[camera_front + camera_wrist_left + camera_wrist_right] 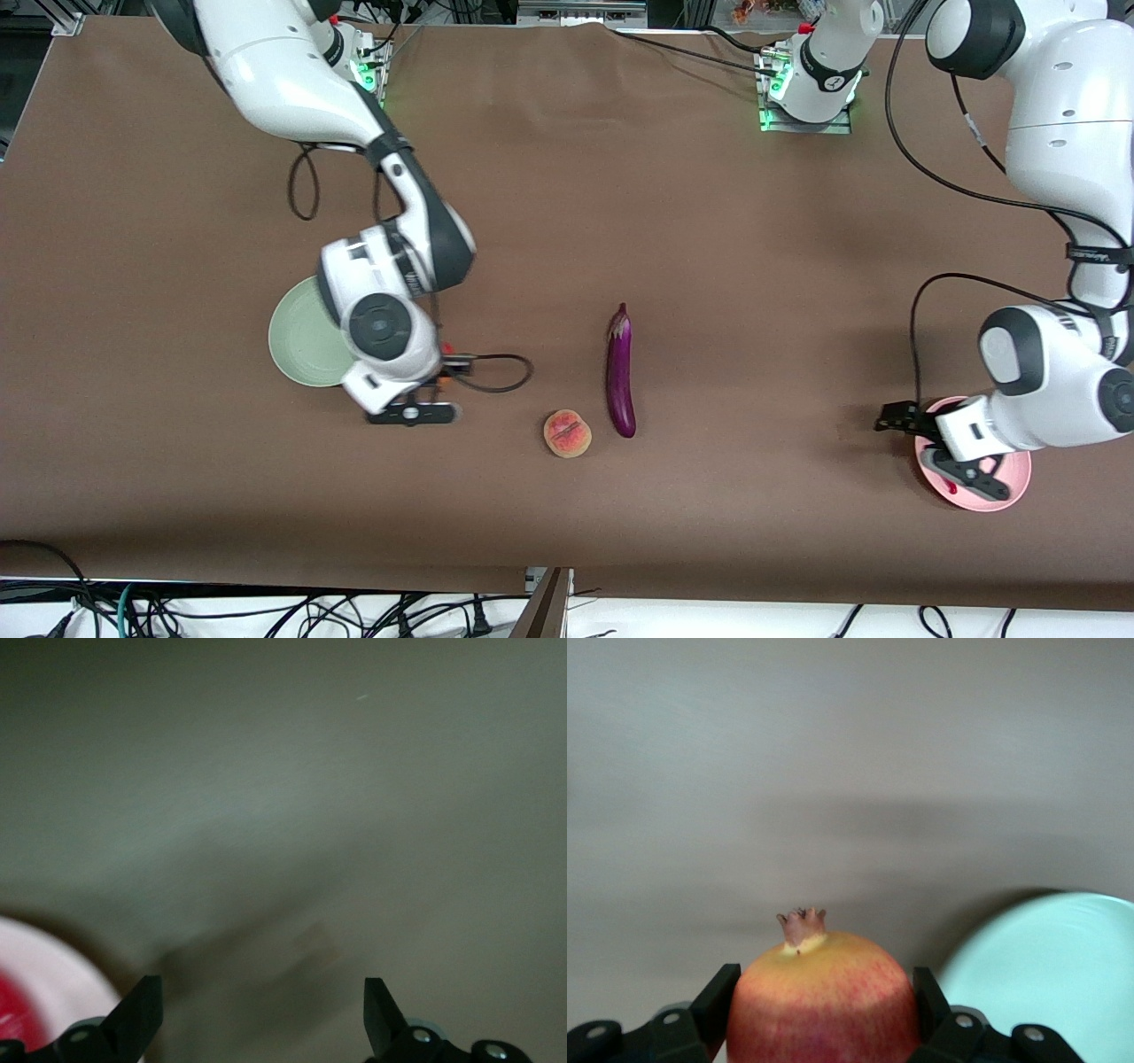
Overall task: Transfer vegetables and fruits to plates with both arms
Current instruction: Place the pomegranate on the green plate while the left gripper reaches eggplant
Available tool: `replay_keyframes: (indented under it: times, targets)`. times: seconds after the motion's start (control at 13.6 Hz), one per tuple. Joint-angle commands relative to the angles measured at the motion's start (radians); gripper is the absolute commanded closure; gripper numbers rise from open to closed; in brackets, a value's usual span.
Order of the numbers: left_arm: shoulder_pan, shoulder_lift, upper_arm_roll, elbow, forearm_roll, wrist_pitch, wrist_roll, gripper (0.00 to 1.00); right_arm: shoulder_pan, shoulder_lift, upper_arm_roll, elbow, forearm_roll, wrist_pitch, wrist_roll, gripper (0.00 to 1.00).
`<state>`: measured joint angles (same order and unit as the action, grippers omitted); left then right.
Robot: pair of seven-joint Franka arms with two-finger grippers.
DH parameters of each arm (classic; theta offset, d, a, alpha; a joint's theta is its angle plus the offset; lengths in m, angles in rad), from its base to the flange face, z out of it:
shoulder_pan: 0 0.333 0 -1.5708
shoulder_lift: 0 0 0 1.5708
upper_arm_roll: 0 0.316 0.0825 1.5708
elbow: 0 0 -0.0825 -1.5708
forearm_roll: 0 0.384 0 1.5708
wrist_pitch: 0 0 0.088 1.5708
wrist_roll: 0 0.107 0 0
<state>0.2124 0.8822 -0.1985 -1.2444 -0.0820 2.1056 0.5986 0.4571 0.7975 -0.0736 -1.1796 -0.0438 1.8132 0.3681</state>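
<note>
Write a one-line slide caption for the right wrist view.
Right gripper shut on the pomegranate, crown showing, with the pale green plate beside it on the brown table.

A brown matte worktop [673, 221] fills almost the whole front view, its cover smooth and lit evenly from above, with soft shadows lying on it. Along the edge nearest the front camera runs a white strip strewn with black cables [266, 611]. A metal frame [62, 22] shows at one corner toward the right arm's end, and a dark floor [18, 80] lies just past the worktop there.
</note>
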Motion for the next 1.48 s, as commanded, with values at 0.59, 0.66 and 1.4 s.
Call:
replay_keyframes:
  times: [0.59, 0.66, 1.4]
  targets:
    - [-0.275, 0.007, -0.102, -0.027, -0.035, 0.074, -0.454, 0.0, 0.018, -0.212, -0.134, -0.417, 0.011, 0.116, -0.1, 0.0]
    - [-0.307, 0.015, -0.101, -0.026, -0.028, 0.083, -0.514, 0.0, 0.032, -0.213, -0.132, -0.39, 0.034, 0.107, -0.086, 0.0]
    - [-0.603, 0.034, 0.053, -0.084, -0.024, 0.183, -0.804, 0.0, 0.186, 0.087, -0.08, -0.101, 0.298, 0.708, 0.391, 0.0]
